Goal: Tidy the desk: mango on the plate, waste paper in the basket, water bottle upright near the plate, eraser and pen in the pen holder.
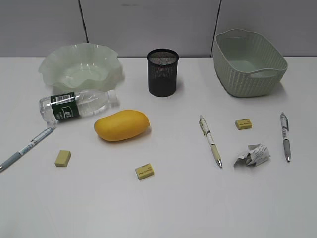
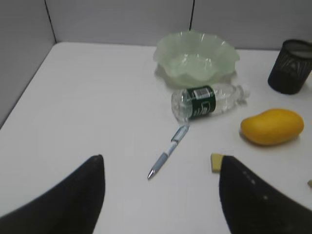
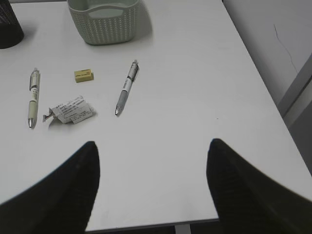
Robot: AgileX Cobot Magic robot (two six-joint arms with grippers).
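Note:
The mango [image 1: 122, 125] lies on the desk [image 1: 198, 203] in front of the water bottle [image 1: 77, 105], which lies on its side below the empty plate [image 1: 49, 63]. The pen holder [image 1: 162, 72] stands at the back centre, the basket [image 1: 242, 82] at the back right. Three pens [image 1: 27, 148] [image 1: 210, 140] [image 1: 285, 135] and three erasers [image 1: 63, 158] [image 1: 144, 171] [image 1: 243, 124] lie scattered. The waste paper [image 1: 252, 154] sits between the two right pens. My left gripper [image 2: 162, 158] hangs open high over the desk, short of the left pen [image 2: 168, 152]. Near the desk's front edge, my right gripper [image 3: 153, 142] is open and holds nothing.
Grey panel walls run behind the desk and along its left side. The desk's right edge [image 3: 258, 78] and front edge [image 3: 156, 225] show in the right wrist view. Neither arm appears in the exterior view.

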